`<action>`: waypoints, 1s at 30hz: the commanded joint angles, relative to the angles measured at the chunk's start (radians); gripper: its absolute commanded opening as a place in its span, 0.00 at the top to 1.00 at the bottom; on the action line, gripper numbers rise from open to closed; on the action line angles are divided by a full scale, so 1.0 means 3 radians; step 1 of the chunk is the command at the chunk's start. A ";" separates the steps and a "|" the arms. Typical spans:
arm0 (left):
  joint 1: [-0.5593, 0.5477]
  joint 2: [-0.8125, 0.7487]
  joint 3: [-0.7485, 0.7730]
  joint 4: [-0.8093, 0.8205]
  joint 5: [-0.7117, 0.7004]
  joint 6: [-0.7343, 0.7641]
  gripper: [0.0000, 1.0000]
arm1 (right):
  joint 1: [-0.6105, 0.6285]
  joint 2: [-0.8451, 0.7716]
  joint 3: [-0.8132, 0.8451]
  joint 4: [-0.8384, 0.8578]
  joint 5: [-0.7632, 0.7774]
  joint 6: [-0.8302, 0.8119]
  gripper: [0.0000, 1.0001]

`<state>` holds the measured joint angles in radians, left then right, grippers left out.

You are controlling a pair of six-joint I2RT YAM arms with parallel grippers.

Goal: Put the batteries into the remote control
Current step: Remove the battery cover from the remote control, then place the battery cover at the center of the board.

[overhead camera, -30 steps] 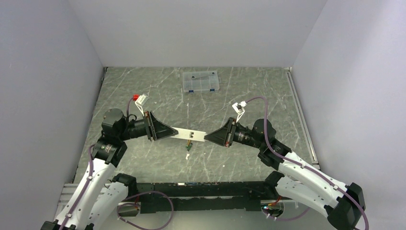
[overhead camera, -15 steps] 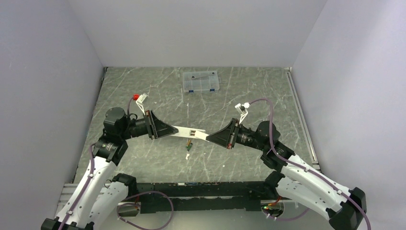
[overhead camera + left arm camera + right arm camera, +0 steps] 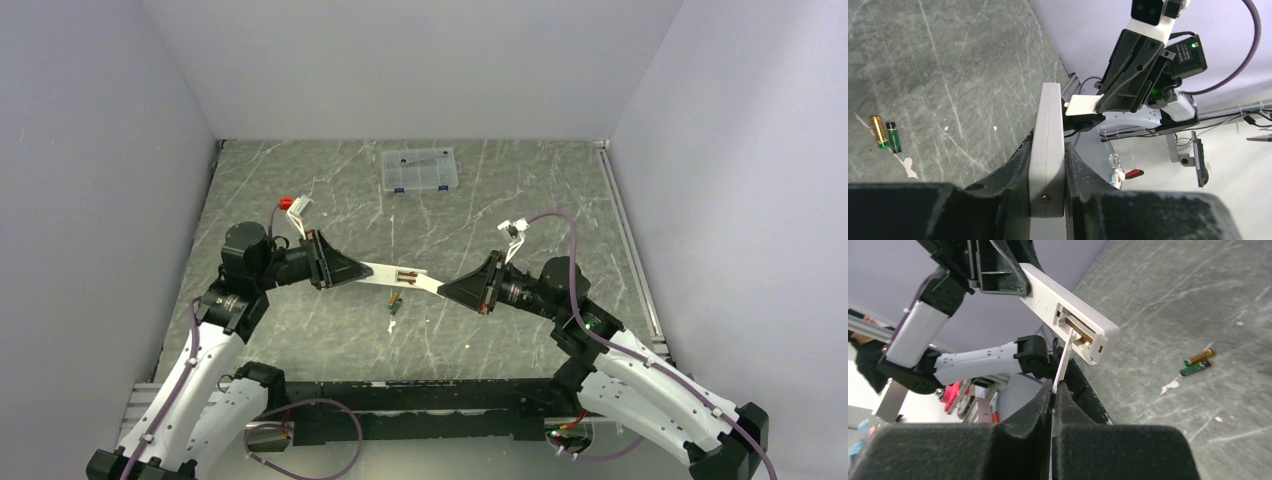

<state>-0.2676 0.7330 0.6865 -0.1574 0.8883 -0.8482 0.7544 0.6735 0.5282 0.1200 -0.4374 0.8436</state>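
Right pincer [image 3: 1054,385] clamped on battery cover [image 3: 1064,357], now pried off remote control [image 3: 390,275] pinched in left pincer [image 3: 360,270]; bares compartment [image 3: 1079,332] for batteries [image 3: 395,306] below.

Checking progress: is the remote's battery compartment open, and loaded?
Open, unloaded: the cover, pinched by the right fingers, tilts off the recess in the remote control; both batteries lie on the table.

White remote control [image 3: 385,273] aloft, tilted, battery compartment open; two batteries [image 3: 395,304] side by side below it.
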 commanded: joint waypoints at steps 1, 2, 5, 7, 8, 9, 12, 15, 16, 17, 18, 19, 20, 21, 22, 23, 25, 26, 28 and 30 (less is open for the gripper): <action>0.0009 0.0020 0.0178 -0.0142 -0.0125 0.0221 1.00 | 0.0006 -0.0071 0.0226 -0.0331 0.0276 -0.0279 1.00; 0.0011 0.0025 0.0188 -0.0184 -0.0146 0.0253 1.00 | 0.0006 -0.0072 0.0265 -0.0410 0.0325 -0.0340 1.00; 0.0008 0.0035 0.0209 -0.0326 -0.0224 0.0348 1.00 | 0.0006 -0.0056 0.0392 -0.0735 0.0573 -0.0539 1.00; 0.0008 0.0049 0.0217 -0.0394 -0.0254 0.0396 1.00 | 0.0006 -0.0014 0.0475 -0.0919 0.0761 -0.0661 1.00; 0.0007 0.0060 0.0217 -0.0421 -0.0260 0.0413 1.00 | 0.0002 0.0013 0.0514 -0.0984 0.0836 -0.0722 1.00; 0.0007 0.0073 0.0210 -0.0435 -0.0262 0.0420 1.00 | -0.0001 0.0046 0.0545 -0.1053 0.0919 -0.0779 1.00; 0.0008 0.0117 0.0175 -0.0428 -0.0213 0.0420 1.00 | -0.0021 0.0159 0.0693 -0.1251 0.1182 -0.0976 1.00; 0.0010 0.0206 0.0171 -0.0467 -0.0122 0.0450 1.00 | -0.0082 0.0290 0.0802 -0.1373 0.1340 -0.1149 1.00; 0.0008 0.0236 0.0164 -0.0476 -0.0083 0.0466 1.00 | -0.0104 0.0335 0.0826 -0.1391 0.1379 -0.1196 1.00; 0.0008 0.0273 0.0153 -0.0478 -0.0047 0.0467 1.00 | -0.0124 0.0386 0.0838 -0.1394 0.1415 -0.1236 1.00; 0.0007 0.0296 0.0136 -0.0460 -0.0018 0.0463 1.00 | -0.0146 0.0435 0.0842 -0.1386 0.1433 -0.1273 1.00; 0.0007 0.0316 0.0120 -0.0418 0.0022 0.0443 1.00 | -0.0178 0.0489 0.0849 -0.1380 0.1440 -0.1298 1.00; 0.0009 0.0333 0.0103 -0.0386 0.0056 0.0431 1.00 | -0.0236 0.0561 0.0845 -0.1364 0.1426 -0.1307 1.00; 0.0009 0.0356 0.0089 -0.0366 0.0084 0.0419 1.00 | -0.0279 0.0593 0.0829 -0.1330 0.1382 -0.1306 1.00; 0.0008 0.0371 0.0085 -0.0362 0.0101 0.0414 1.00 | -0.0360 0.0640 0.0796 -0.1282 0.1321 -0.1284 1.00; 0.0009 0.0389 0.0080 -0.0360 0.0113 0.0411 1.00 | -0.0480 0.0682 0.0753 -0.1220 0.1241 -0.1253 1.00; 0.0007 0.0416 0.0075 -0.0376 0.0139 0.0425 1.00 | -0.0668 0.0765 0.0669 -0.1098 0.1078 -0.1186 1.00; 0.0007 0.0427 0.0074 -0.0380 0.0149 0.0431 1.00 | -0.0745 0.0802 0.0635 -0.1050 0.1029 -0.1155 1.00; 0.0007 0.0435 0.0065 -0.0368 0.0168 0.0424 1.00 | -0.0886 0.0896 0.0583 -0.0948 0.0933 -0.1099 1.00; 0.0008 0.0428 0.0048 -0.0352 0.0184 0.0413 1.00 | -0.1053 0.1013 0.0539 -0.0845 0.0764 -0.1008 1.00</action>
<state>-0.2676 0.8642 0.7067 -0.3119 0.8948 -0.7364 0.5064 0.9348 0.7113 -0.2405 -0.1143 0.5030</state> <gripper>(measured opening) 0.265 0.021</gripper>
